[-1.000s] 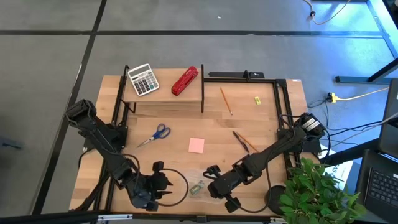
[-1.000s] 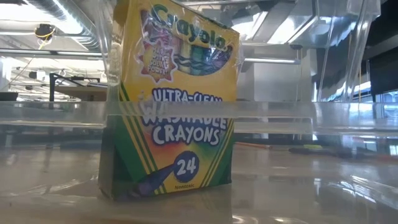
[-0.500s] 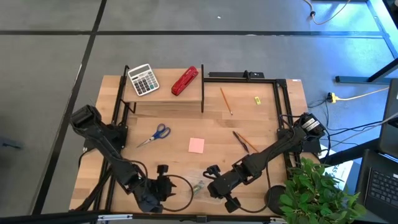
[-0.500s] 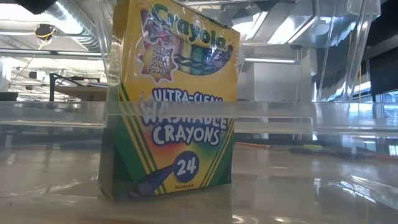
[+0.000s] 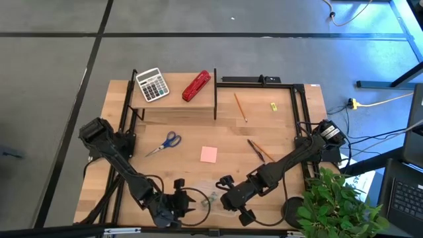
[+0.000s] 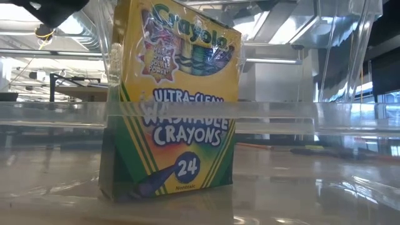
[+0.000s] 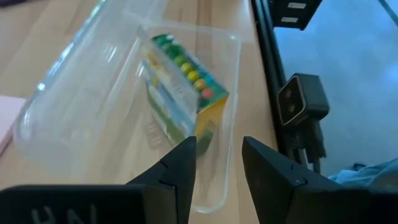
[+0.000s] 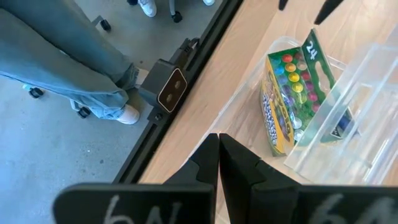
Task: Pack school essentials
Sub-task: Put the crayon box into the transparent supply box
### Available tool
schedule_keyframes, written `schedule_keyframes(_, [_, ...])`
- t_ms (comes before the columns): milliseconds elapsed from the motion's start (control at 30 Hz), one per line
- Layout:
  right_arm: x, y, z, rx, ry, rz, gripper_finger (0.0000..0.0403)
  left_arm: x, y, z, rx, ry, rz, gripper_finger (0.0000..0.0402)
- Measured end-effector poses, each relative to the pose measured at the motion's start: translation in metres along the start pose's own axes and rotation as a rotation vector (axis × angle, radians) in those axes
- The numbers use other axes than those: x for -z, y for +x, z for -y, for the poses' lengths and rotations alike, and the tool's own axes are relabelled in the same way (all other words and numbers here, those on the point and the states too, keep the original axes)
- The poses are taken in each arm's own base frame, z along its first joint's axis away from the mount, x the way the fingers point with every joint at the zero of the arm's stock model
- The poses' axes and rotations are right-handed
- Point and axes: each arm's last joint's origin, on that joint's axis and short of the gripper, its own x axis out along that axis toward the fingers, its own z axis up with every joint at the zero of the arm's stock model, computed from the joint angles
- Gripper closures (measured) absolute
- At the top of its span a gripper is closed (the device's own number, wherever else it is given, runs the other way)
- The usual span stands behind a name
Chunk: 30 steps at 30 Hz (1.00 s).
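Observation:
A yellow-green crayon box [image 6: 172, 100] stands upright inside a clear plastic container [image 5: 213, 198] at the table's near edge; the box [image 7: 183, 81] also shows in both wrist views [image 8: 289, 99]. My left gripper [image 7: 217, 155] is open just left of the container, one finger on each side of its rim. My right gripper [image 8: 217, 146] is shut just right of it. Blue-handled scissors [image 5: 165, 141], a pink sticky pad [image 5: 209, 154], an orange pencil [image 5: 240, 106], a dark pen and pencil [image 5: 258, 150] and a yellow piece [image 5: 273, 106] lie flat on the table. My left gripper stands over the container's rim [image 7: 214, 202], a finger on each side; whether either finger touches it, I cannot tell. My right gripper's shut fingertips [image 8: 214, 140] point at the table beside the container's wall; I cannot tell whether they touch it.
A raised shelf at the far left carries a calculator [image 5: 152, 84] and a red stapler [image 5: 196, 85]. A black frame [image 5: 294, 99] runs along the far and right sides. A green plant [image 5: 337, 201] stands at the near right corner. A person's legs [image 8: 74, 62] show beyond the table.
My left gripper has travelled along the near edge toward the table's right, closing in on the clear container. In the low view its dark shape has come in at the upper left. The crayon box, container and right arm have stayed put.

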Motion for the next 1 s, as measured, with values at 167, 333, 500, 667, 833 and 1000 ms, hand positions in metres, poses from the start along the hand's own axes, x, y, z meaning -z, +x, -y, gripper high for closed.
schedule_keyframes(167, [-0.001, 0.0, 0.0, -0.01, -0.001, 0.009, 0.0387, 0.003, 0.006, 0.004, 0.004, -0.023, 0.027, 0.0278])
schedule_keyframes(333, [-0.006, 0.0, -0.001, -0.018, -0.005, 0.06, 0.0387, 0.0, 0.007, 0.001, -0.038, -0.038, 0.06, 0.0278])
schedule_keyframes(500, [-0.013, -0.001, -0.002, -0.033, 0.016, 0.136, 0.0387, -0.003, 0.009, -0.003, -0.056, -0.057, 0.065, 0.0278])
schedule_keyframes(667, [-0.016, -0.002, -0.003, -0.038, 0.04, 0.159, 0.0387, -0.004, 0.01, -0.005, -0.059, -0.058, 0.06, 0.0278])
schedule_keyframes(833, [-0.017, -0.002, -0.003, -0.034, 0.063, 0.17, 0.0385, -0.003, 0.01, -0.005, -0.053, -0.002, 0.048, 0.0278])
schedule_keyframes(1000, [-0.019, -0.003, -0.002, 0.009, 0.097, 0.184, 0.0359, -0.004, 0.005, -0.007, -0.019, 0.015, -0.007, 0.0278])
